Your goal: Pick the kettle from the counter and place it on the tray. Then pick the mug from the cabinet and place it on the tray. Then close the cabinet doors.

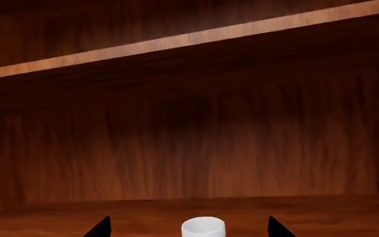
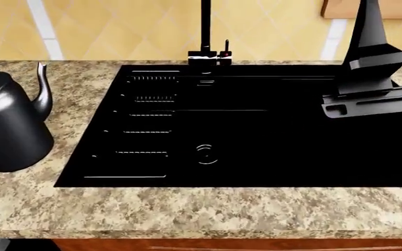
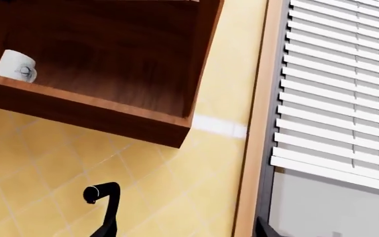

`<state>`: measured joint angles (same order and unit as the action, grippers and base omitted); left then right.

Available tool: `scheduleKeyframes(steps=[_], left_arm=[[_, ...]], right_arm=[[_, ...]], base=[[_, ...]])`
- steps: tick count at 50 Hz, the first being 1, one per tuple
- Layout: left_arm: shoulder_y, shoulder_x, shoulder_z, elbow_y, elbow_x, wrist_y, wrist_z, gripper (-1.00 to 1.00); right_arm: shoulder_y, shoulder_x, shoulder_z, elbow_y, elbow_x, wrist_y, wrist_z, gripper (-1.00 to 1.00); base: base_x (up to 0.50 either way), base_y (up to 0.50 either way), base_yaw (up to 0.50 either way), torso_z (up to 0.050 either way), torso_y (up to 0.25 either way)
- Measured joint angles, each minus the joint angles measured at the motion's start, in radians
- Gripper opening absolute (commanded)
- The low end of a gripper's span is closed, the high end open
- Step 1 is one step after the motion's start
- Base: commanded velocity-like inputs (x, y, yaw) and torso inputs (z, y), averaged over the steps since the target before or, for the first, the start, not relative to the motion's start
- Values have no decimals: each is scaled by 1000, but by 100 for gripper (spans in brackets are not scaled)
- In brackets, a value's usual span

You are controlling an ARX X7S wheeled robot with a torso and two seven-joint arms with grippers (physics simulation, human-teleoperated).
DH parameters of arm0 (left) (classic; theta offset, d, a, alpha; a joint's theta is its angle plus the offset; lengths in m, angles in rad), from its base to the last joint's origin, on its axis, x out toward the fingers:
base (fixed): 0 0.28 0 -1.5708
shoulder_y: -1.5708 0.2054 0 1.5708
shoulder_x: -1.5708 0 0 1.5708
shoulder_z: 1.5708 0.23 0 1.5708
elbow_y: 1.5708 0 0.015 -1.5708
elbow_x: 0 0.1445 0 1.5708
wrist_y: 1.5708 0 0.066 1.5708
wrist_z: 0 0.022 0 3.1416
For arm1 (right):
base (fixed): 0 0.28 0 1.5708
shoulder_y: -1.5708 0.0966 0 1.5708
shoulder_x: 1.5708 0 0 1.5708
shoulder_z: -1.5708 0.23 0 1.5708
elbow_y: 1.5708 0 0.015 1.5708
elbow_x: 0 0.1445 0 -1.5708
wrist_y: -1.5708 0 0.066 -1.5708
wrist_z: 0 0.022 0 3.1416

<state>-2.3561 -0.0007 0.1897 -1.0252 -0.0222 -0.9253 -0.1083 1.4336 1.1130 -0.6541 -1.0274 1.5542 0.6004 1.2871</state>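
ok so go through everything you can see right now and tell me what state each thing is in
kettle: upright on the counter, lid on, not gripped.
mug: upright on the cabinet shelf, between the left end effector fingers, not yet gripped.
left end effector: open.
right end effector: open, empty.
sink: empty.
faucet: no water running.
window blinds: lowered.

The bench (image 2: 187, 209) is speckled beige-and-brown granite with a thick front edge. A black sink (image 2: 257, 136) is set into it, with a ribbed drainer on its left part and a dark tap (image 2: 205, 31) rising at its back edge. The kettle (image 2: 9, 125) stands upright on the bench left of the sink, its spout toward the sink. Up in the cabinet, the wooden shelf (image 1: 308, 212) carries the white mug (image 1: 203, 228), upright, near the front edge.
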Motion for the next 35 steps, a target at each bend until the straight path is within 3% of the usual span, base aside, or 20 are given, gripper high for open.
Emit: scheduleKeyframes(steps=[16,35], left_arm=[[0,0,-18,-25,19,15,9,100],[21,-4,-28,-208,21,33,-37,100]], right_arm=[[-17,-11,-17,4,-26,4,5,100],[-69,-30,-36,10,-94,-3,0,100]], base=[[500,0,0,0,1],[0,0,0,0,1]])
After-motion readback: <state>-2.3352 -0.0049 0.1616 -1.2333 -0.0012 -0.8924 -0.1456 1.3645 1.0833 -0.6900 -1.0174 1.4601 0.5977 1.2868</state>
